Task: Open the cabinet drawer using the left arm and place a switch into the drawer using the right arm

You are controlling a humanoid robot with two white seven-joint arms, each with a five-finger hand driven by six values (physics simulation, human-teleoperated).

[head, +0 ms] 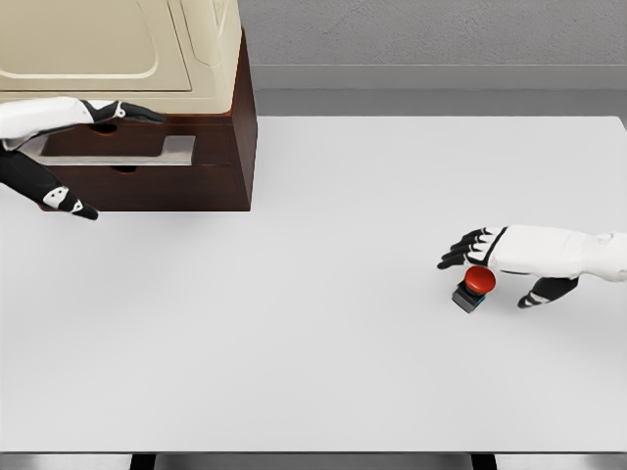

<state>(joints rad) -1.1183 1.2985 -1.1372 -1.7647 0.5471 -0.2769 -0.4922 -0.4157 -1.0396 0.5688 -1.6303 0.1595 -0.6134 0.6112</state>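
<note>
The switch [474,287], a red round button on a small dark base, lies on the white table at the right. My right hand [495,269] hovers just behind and to the right of it, fingers spread to the left, thumb low beside it, holding nothing. The cabinet [186,88] stands at the back left, cream on top with a dark brown drawer section. Its upper drawer [118,149] is pulled out a little, showing a grey inner floor. My left hand [103,127] reaches in at the drawer front, fingers extended over the knob area, thumb hanging below; whether it touches the knob is hidden.
The white table [313,372] stretches wide between cabinet and switch. A second drawer with a small knob [123,169] sits under the opened one. The table's front edge runs along the bottom of the view.
</note>
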